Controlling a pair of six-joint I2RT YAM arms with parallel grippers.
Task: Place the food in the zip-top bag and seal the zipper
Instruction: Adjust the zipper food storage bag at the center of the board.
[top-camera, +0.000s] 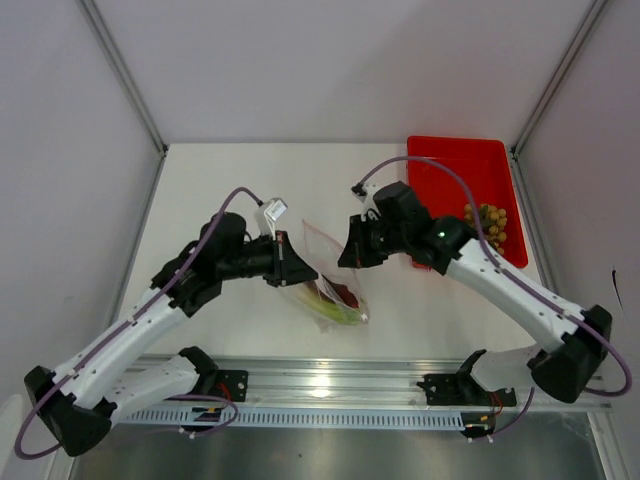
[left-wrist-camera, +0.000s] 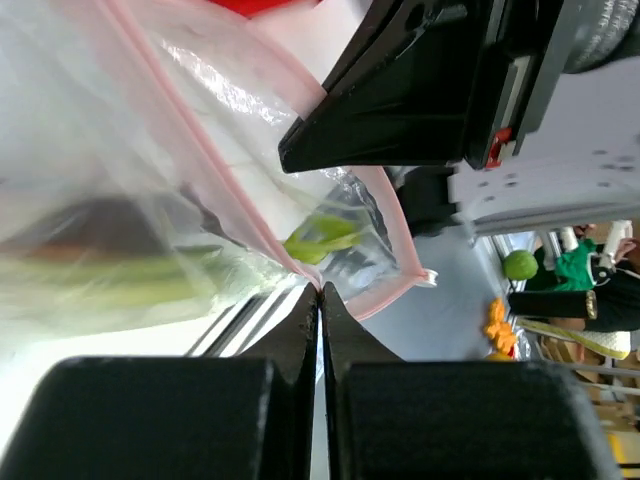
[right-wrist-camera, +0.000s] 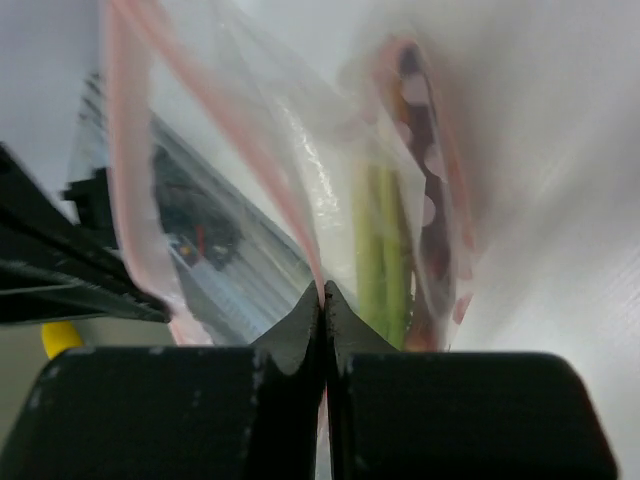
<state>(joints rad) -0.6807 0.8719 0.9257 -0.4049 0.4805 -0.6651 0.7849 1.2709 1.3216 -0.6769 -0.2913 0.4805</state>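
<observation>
The clear zip-top bag (top-camera: 333, 290) hangs between both grippers above the table's middle. The dark-red wedge (top-camera: 345, 294) and the green-white stalk (top-camera: 340, 314) lie inside it. My left gripper (top-camera: 287, 262) is shut on the bag's pink zipper strip (left-wrist-camera: 240, 210) at the left lip. My right gripper (top-camera: 350, 255) is shut on the other lip's pink strip (right-wrist-camera: 290, 215). The stalk (right-wrist-camera: 378, 250) and the wedge (right-wrist-camera: 428, 200) show through the plastic in the right wrist view. The white slider tab (left-wrist-camera: 430, 276) sits at the strip's end. The grapes (top-camera: 490, 222) lie in the red tray.
The red tray (top-camera: 455, 170) stands at the back right of the white table. A metal rail (top-camera: 330, 390) runs along the near edge between the arm bases. Grey walls enclose the table on three sides.
</observation>
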